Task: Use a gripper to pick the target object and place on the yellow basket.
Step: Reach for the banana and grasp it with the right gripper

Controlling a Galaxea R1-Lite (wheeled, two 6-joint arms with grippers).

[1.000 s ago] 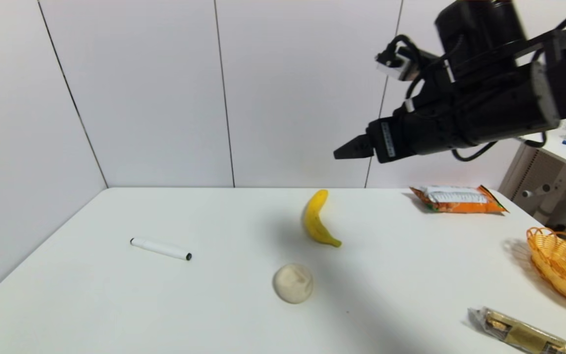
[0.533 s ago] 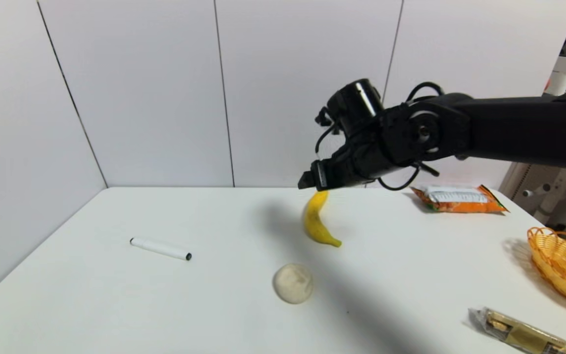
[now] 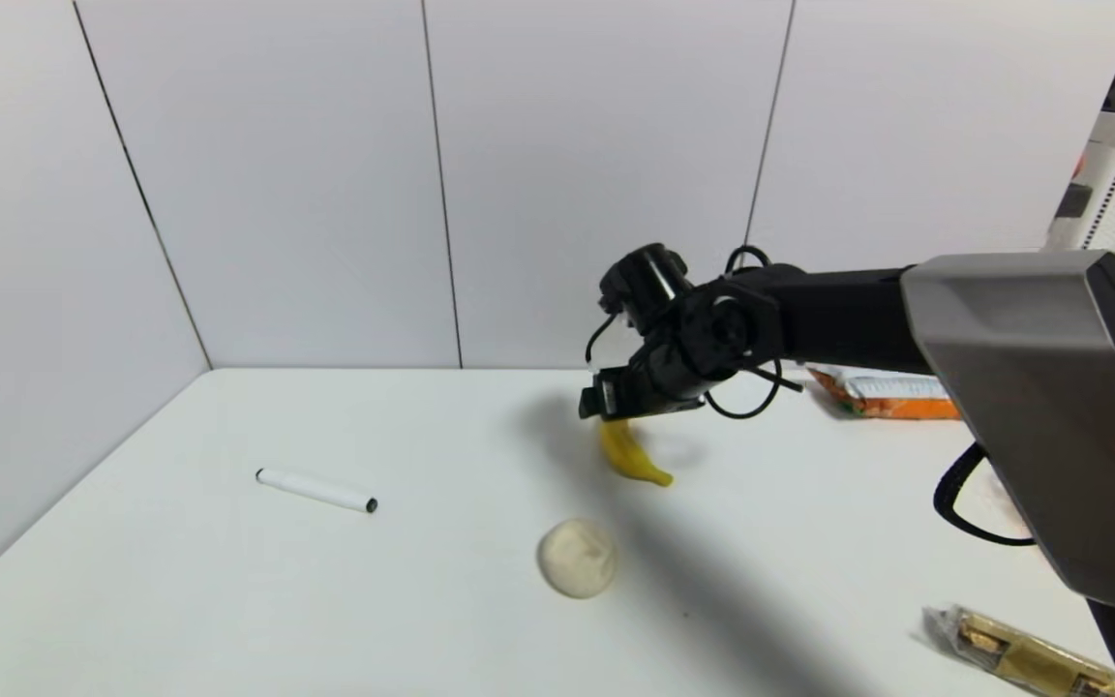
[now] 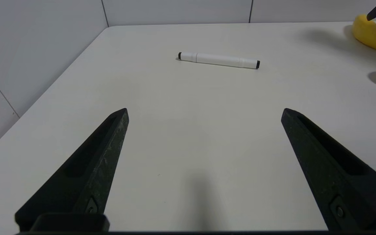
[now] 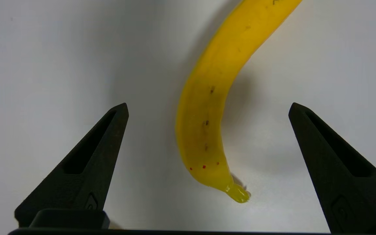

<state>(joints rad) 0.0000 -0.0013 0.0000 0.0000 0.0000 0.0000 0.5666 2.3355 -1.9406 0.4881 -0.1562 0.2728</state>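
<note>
Right gripper poised directly over banana, fingers spread wide, straddling fruit; long axis runs 12-to-6 between them. Left gripper idle, wide open, farther off.

One banana, one white marker, one beige bun and two snack packets are lying around two grippers.

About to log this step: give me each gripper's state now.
Left gripper: open, empty, over the table near the marker.
Right gripper: open, above the banana, a finger on either side, not gripping it.
</note>
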